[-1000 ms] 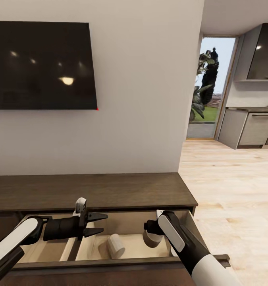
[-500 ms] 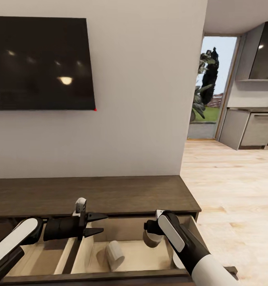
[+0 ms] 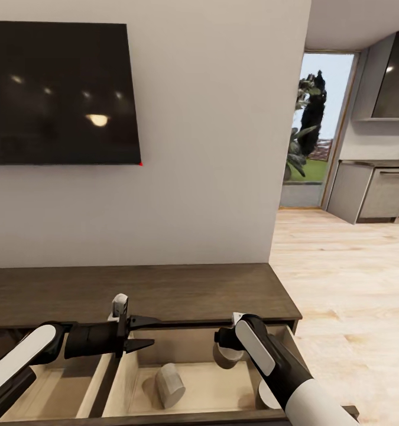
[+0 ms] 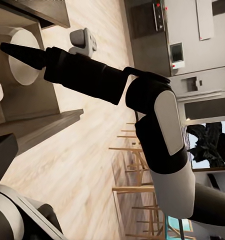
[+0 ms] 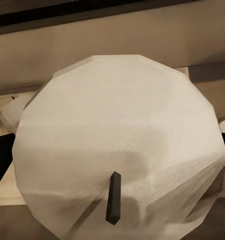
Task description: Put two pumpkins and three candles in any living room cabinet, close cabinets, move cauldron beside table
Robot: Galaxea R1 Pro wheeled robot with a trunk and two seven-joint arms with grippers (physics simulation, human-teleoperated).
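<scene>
Nearest us, the open drawer (image 3: 205, 378) of the cabinet (image 3: 134, 290) shows a pale wood floor split by a dark divider (image 3: 107, 384). One candle (image 3: 169, 384) lies on its side in the drawer, a stubby grey-beige cylinder. Our right gripper (image 3: 227, 354) reaches over the same drawer, its jaws closed around a second candle (image 5: 120, 145), whose faceted pale end and short dark wick (image 5: 113, 198) fill the right wrist view. Our left gripper (image 3: 145, 332) hovers above the divider with jaws parted, grasping nothing. Behind the cabinet's flat dark-brown top rises a plain wall with a black television (image 3: 60, 94). Farther right, light wood floor (image 3: 353, 284) runs to a kitchen (image 3: 376, 189) and a glazed door (image 3: 314, 130).
</scene>
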